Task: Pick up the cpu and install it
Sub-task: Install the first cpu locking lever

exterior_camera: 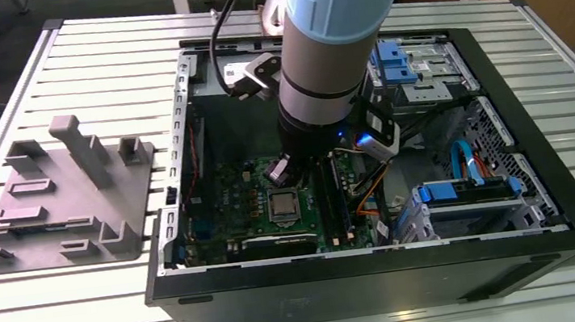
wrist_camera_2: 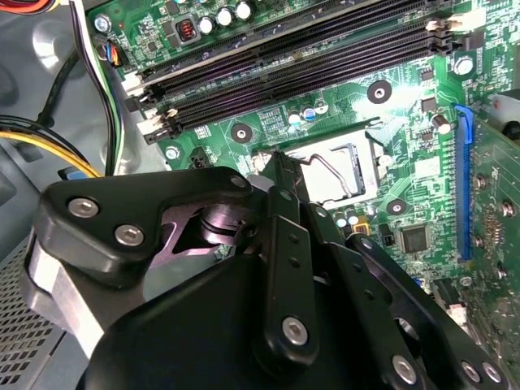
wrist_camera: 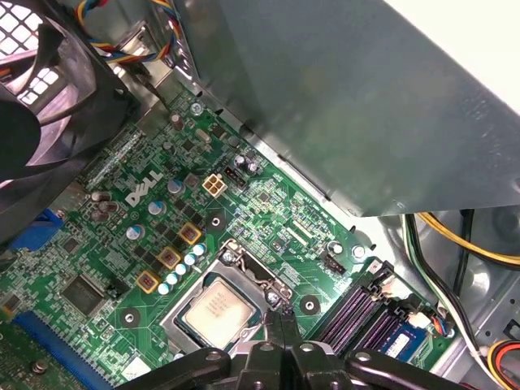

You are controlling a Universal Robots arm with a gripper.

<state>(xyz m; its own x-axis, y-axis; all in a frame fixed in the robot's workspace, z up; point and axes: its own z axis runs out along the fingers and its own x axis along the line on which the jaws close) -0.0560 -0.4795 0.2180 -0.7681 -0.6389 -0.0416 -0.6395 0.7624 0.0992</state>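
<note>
The cpu [exterior_camera: 285, 204] lies flat in its socket on the green motherboard [exterior_camera: 230, 204] inside the open computer case. In the first wrist view its silver-grey top [wrist_camera: 218, 307] shows inside the shiny metal socket frame [wrist_camera: 244, 264]. My gripper [wrist_camera: 281, 318] is shut with nothing between its black fingers, and its tips hang just above the socket's edge beside the cpu. The second wrist view has the gripper [wrist_camera_2: 280, 166] at the rim of the socket, next to the wire lever [wrist_camera_2: 325, 166]. In the exterior view the arm reaches down into the case and covers most of the gripper [exterior_camera: 280, 175].
A grey moulded tray [exterior_camera: 54, 200] with upright posts rests on the slatted table at the exterior view's left. Black memory slots [wrist_camera_2: 309, 61], blue drive bays [exterior_camera: 469, 189], loose cables [wrist_camera: 455, 236] and a black fan [wrist_camera: 49, 106] crowd the case around the socket.
</note>
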